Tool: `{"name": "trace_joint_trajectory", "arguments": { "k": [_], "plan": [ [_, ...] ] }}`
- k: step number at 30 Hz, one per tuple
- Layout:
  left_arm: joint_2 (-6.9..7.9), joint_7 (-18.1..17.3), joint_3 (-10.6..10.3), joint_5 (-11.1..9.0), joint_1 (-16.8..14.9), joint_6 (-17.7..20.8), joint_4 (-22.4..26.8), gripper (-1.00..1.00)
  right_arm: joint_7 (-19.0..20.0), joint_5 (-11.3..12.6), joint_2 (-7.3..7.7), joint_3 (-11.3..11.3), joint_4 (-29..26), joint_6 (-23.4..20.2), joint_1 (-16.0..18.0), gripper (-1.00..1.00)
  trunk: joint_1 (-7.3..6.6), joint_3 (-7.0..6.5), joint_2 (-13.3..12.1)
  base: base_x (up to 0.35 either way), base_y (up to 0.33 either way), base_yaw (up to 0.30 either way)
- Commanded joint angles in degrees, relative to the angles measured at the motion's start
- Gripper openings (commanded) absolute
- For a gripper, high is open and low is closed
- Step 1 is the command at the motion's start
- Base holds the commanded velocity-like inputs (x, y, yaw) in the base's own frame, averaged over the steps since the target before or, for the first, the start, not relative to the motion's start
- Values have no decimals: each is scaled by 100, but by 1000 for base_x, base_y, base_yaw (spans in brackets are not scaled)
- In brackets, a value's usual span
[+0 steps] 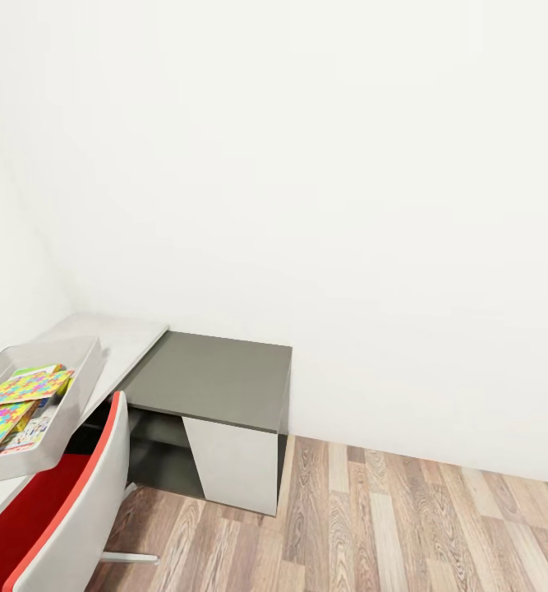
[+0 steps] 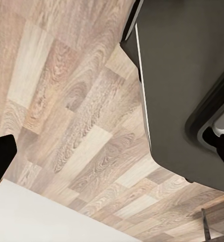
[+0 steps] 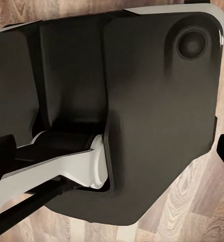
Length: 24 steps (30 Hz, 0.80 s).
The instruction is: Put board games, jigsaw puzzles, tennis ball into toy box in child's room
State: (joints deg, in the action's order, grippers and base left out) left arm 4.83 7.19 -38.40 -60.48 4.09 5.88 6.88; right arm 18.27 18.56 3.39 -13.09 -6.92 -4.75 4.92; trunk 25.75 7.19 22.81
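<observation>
Overhead, head view. Room: white walls (image 1: 323, 164) meeting in a corner; wood-plank floor (image 1: 405, 526), brown and grey boards.

Table (image 1: 130, 341): pale grey mottled top along the left wall, joined to a lower dark grey cabinet (image 1: 212, 378) with a white side panel and an open shelf beneath.

Chair (image 1: 56, 510): red seat, pale grey shell, drawn up close to the table's front edge, partly cut off by the picture's edge.

Toy box (image 1: 76, 370): shallow pale grey tray with sloped walls, on the table at far left, partly out of frame. Contents: two jigsaw puzzles (image 1: 31, 386), flat sheets of interlocking yellow, pink, blue and green pieces, one lapping over the other; beneath them a white printed board game (image 1: 29, 432), green edge showing at the far end.

Left gripper (image 2: 112, 151): dark fingertips at opposite edges of the left wrist view, spread wide, nothing between them; floor and dark robot body behind.

Right gripper (image 3: 112, 154): dark fingertips spread wide, holding nothing; dark robot housing behind.
</observation>
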Motion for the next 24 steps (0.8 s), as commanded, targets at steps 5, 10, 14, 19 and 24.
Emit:
{"name": "trace_joint_trajectory", "arguments": {
  "k": [5, 10, 14, 19, 24],
  "plan": [
    [8, 53, -45, -43, 4, 27, 33, 100, 10, 60, 11, -43, -11, -35, 2, 100, 3, 10, 11, 0, 0, 0],
    [7, 51, -45, -43, 4, 27, 33, 100, 10, 60, -11, -53, -11, -35, 2, 100, 3, 10, 11, 0, 0, 0],
    [8, 51, -45, -43, 4, 27, 33, 100, 10, 60, -21, -58, -11, -35, 1, 100, 3, 10, 11, 0, 0, 0],
    [8, 53, -45, -43, 4, 27, 33, 100, 10, 60, -13, -53, -11, -35, 1, 100, 3, 10, 11, 0, 0, 0],
    [9, 53, -45, -43, 4, 27, 33, 100, 10, 60, -2, -45, -11, -35, 2, 100, 3, 10, 11, 0, 0, 0]
  ]
}}
